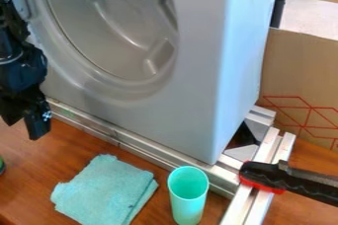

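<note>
- Wooden tabletop carries metal rails under a grey housing, cropped above.
- Left: the gripper hangs empty, fingers apart, its arm cut off.
- Teal cloth lies left of a green cup, whose base is hard to see.
- Clamp handle: cropped right.

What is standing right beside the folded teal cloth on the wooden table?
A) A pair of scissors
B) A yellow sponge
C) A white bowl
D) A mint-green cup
D: a mint-green cup stands upright just to the right of the teal cloth in the picture, in front of the metal rail.
</note>
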`<act>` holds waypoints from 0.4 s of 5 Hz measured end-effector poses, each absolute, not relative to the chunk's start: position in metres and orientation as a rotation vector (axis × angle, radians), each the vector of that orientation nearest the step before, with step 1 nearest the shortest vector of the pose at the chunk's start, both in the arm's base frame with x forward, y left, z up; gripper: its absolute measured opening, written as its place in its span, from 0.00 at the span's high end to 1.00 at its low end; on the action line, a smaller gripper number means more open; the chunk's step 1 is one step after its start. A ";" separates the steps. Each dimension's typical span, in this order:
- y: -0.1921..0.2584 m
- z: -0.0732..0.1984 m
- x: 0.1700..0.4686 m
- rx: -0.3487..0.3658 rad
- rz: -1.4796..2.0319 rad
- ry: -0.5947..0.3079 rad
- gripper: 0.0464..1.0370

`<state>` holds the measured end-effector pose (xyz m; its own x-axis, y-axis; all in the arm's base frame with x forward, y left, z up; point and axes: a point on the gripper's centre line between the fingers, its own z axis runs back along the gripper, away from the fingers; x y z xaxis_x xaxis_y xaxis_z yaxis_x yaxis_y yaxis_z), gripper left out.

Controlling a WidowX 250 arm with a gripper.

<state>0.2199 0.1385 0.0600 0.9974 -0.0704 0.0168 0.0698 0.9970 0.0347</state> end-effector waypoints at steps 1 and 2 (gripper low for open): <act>0.137 0.054 0.217 0.019 -0.068 0.002 0.04; 0.133 0.046 0.198 -0.009 -0.081 0.023 0.04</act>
